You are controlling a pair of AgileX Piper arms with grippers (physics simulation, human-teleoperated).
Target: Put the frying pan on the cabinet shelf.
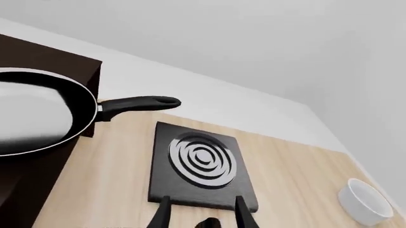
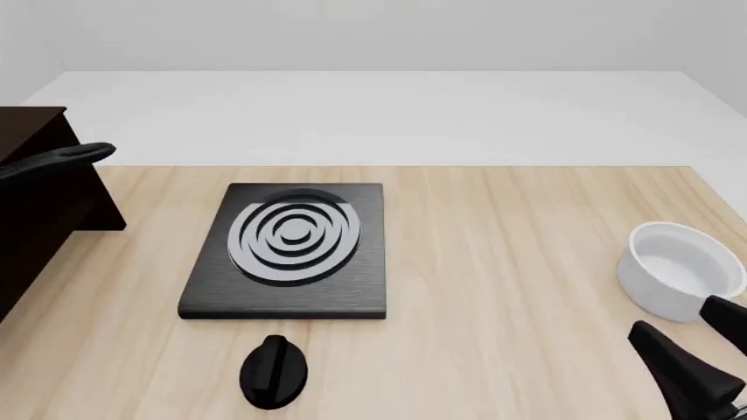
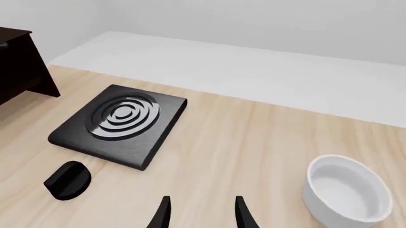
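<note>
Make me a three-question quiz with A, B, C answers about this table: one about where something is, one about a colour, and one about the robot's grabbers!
1. Where is the round black frying pan with the pale inside?
A. on the black square stove plate
B. on the very dark brown wooden cabinet
C. inside the bowl

2. What colour is the small round bowl?
A. white
B. red
C. green

3. How is the left gripper?
A. shut on the pan
B. shut on the bowl
C. open, holding nothing

Answers:
B, the pan sits up on the cabinet, handle sticking out.
A, the bowl is plain white.
C, its fingers stand apart short of the stove plate.
</note>
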